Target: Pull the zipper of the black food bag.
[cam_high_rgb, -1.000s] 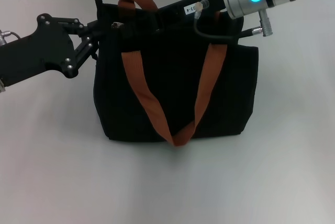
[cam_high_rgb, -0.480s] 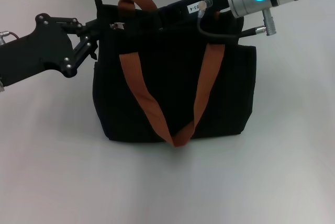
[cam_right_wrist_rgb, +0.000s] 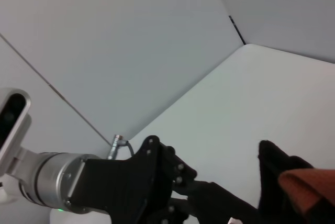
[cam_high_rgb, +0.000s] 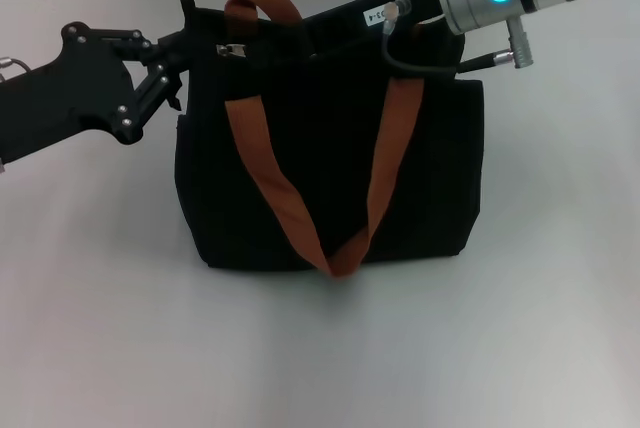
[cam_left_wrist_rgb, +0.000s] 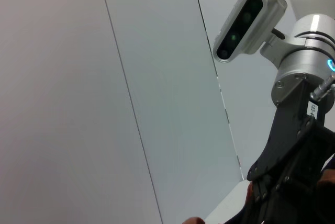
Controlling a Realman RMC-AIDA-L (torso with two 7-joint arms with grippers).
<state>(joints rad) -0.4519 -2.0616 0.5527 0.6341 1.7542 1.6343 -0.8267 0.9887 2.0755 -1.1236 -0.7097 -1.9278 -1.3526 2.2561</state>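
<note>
On the white table (cam_high_rgb: 120,328), black food bag (cam_high_rgb: 330,178) upright, contents hidden, silver zipper (cam_high_rgb: 231,49) at its top left edge, left claw (cam_high_rgb: 180,48) apparently pinching the bag's corner, right claw (cam_high_rgb: 310,33) at the top edge, grip unclear, orange straps (cam_high_rgb: 270,178) draped down front.

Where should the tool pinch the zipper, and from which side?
Pinch the zipper by its flat silver tab, probably coming from above along the bag's top edge. The tab is at the right tool's fingertips, beside the orange strap.
</note>
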